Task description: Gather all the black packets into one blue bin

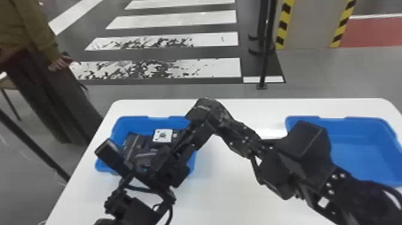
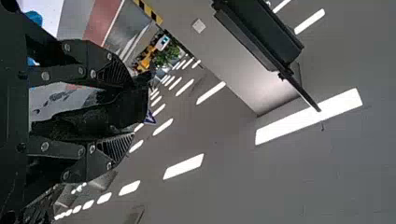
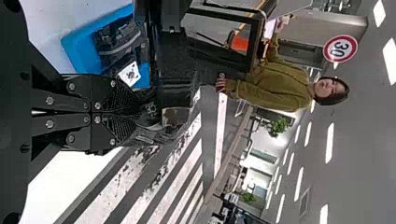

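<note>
Black packet (image 3: 161,135) in right claw (image 1: 232,125), dark material (image 2: 126,107) in left claw (image 1: 199,130), blue bins (image 1: 362,120)

Large indoor hall, mock-street look: floor crosswalk (image 1: 176,20), round road sign (image 3: 340,48), hazard-striped pillar (image 1: 309,24), ceiling lights (image 2: 285,126).

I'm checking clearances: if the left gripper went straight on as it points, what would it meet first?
Past its black packet, the left gripper seems free to go toward the ceiling, though depth is unclear.
</note>
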Available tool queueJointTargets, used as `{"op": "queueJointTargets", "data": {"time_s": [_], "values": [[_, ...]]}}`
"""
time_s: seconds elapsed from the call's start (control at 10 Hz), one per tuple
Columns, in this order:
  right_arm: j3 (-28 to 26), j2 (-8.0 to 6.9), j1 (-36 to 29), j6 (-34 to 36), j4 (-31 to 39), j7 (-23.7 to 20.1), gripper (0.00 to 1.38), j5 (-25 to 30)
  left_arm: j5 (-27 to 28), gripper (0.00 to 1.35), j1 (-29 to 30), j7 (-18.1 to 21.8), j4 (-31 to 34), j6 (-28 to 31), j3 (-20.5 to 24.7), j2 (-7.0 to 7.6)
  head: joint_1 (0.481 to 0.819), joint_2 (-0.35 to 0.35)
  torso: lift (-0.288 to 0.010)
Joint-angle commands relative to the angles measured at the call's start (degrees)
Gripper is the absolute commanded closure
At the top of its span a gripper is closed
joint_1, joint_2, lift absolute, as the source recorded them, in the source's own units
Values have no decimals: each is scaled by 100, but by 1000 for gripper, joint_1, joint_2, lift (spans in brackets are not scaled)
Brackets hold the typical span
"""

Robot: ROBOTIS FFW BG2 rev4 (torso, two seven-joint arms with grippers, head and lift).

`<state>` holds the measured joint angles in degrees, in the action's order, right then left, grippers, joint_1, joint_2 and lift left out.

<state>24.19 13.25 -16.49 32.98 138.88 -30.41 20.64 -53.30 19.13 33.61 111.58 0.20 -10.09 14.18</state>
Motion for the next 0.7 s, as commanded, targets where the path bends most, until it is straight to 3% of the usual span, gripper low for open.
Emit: {"op": "queueJointTargets", "data": {"time_s": [0.0, 0.2, 0.4, 0.5, 0.6], "values": [[26, 2, 4, -21, 12, 0, 1276, -8, 223, 1211, -29, -39, -70, -344, -20, 6, 695, 127, -110], [26, 2, 4, -120, -2, 9, 1219, -122, 520, 1211, -43, -39, -70, -527, 72, 15, 695, 142, -110], [-294, -68, -164, -570, -86, 9, 174, -556, 623, 1211, 13, -39, -98, -611, 243, 6, 695, 159, -110], [-534, -121, -347, -640, -86, 0, 58, -739, 691, 1211, 55, -39, -112, -625, 403, -3, 695, 168, -110], [-842, -209, -544, -753, -86, 0, 125, -830, 885, 1211, 98, -12, -140, -625, 654, -11, 695, 171, -110]]}}
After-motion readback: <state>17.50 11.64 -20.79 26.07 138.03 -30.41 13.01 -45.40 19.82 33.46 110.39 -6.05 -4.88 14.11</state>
